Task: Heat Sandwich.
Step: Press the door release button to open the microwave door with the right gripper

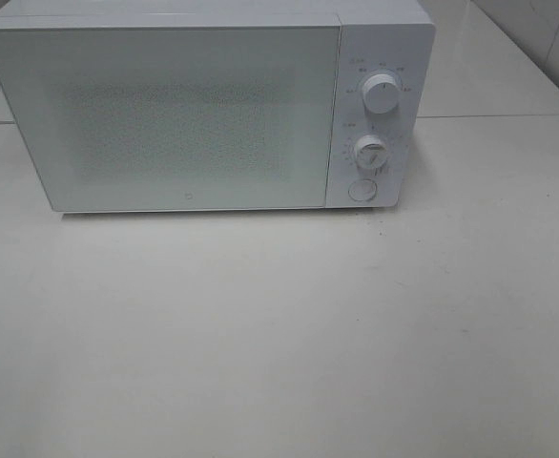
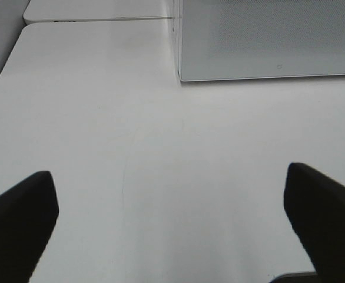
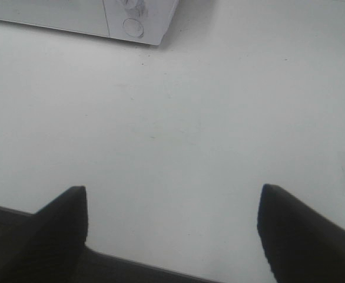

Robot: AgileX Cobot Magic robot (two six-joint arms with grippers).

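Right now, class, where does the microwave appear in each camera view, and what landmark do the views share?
Exterior high: microwave across the back of the table, door shut.
Left wrist: only a door corner, beyond the open left gripper.
Right wrist: only its control-panel corner with the round button, beyond the open right gripper.
Shared landmark: the microwave's lower front edge.

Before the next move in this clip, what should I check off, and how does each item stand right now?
1. Microwave door shut: ok.
2. Left tool open and empty, over bare table: ok.
3. Right tool open and empty: ok.
4. Sandwich located: cannot tell; it shows in no view.
5. Round button at the foot of the control panel unblocked: ok.
6. Settings on the knobs: cannot tell; the marks are too small to read.
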